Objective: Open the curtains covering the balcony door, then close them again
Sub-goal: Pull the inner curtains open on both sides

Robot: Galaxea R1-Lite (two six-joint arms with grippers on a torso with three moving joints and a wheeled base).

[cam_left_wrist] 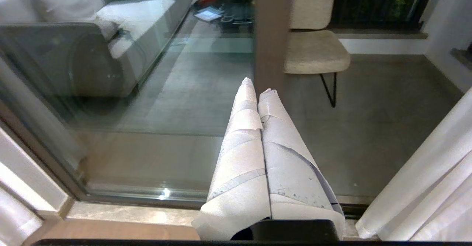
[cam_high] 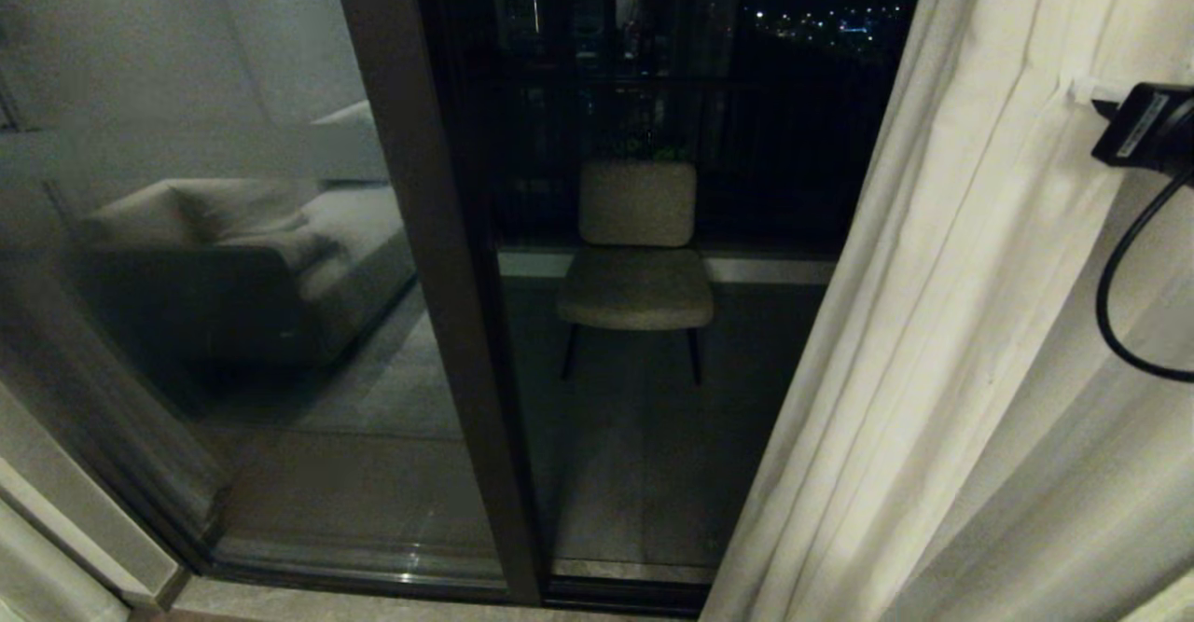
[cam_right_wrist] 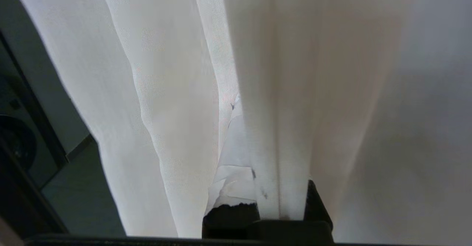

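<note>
- Right gripper point(cam_right_wrist: 258, 201) was seen clamped on a pleat of the curtains point(cam_high: 933, 370).
- Left gripper point(cam_left_wrist: 260, 91) was clenched, empty, before the balcony door point(cam_high: 438, 324).

The head view is dim, its glass point(cam_high: 215, 258) hazy with reflections over a black night with small distant lights. Both wrist views are brighter; a glint sits on the door track point(cam_left_wrist: 164, 193), and the near curtain folds point(cam_right_wrist: 387, 109) blur softly.
</note>
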